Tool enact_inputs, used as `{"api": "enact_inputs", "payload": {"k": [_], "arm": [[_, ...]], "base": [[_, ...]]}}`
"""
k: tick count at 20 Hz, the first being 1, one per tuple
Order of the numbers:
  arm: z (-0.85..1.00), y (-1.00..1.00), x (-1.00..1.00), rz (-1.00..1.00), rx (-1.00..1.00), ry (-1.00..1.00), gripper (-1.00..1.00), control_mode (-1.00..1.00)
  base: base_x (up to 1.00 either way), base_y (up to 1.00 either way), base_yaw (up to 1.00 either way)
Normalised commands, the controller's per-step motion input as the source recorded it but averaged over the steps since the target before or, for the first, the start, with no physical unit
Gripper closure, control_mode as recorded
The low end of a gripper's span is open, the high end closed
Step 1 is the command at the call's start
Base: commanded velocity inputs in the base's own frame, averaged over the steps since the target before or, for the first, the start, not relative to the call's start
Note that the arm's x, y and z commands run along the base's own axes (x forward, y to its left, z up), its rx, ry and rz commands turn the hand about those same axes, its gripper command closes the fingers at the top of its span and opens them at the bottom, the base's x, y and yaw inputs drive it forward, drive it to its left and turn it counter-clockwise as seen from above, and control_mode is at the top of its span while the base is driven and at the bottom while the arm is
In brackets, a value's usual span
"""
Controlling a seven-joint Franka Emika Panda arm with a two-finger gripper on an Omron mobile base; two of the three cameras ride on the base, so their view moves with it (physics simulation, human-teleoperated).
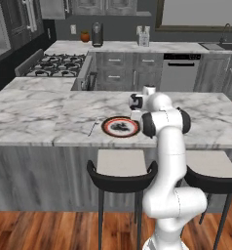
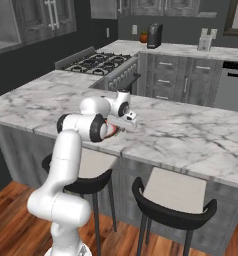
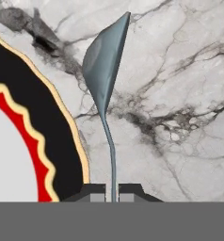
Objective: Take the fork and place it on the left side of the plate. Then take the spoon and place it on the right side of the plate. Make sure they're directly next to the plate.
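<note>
The left base view looks from behind the arm (image 1: 169,161), on its left, forward and down over the counter (image 1: 40,114) toward the back wall. The right base view looks from behind on the right, angled across the same counter (image 2: 191,135) toward the stove (image 2: 98,61). Both share the counter, stools and arm. The hand view sits very near the counter (image 3: 180,94), looking along the end effector (image 3: 113,192).

even, flat rendered light, perhaps from overhead; soft low-resolution base views, dim cabinets, no glare or hard shadows.
</note>
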Motion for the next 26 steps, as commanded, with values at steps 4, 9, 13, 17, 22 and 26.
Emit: {"api": "enact_inputs", "payload": {"k": [4,9,13,17,22,26], "arm": [[-0.17,0.00,0.00,0.00,0.00,0.00,1.00,-1.00],[-0.05,-0.06,0.00,-0.02,0.00,0.00,1.00,-1.00],[0.00,-0.03,-0.02,-0.02,0.00,0.00,1.00,-1.00],[0.00,-0.06,-0.22,-0.06,0.00,0.00,1.00,-1.00],[0.00,-0.05,-0.26,-0.07,0.00,-0.03,1.00,-1.00],[0.00,0.00,-0.05,-0.05,0.00,0.00,-1.00,-1.00]], "base": [[0.00,0.00,0.00],[0.00,0.00,0.00],[0.00,0.00,0.00],[0.00,0.00,0.00],[0.00,0.00,0.00],[0.00,0.00,0.00]]}}
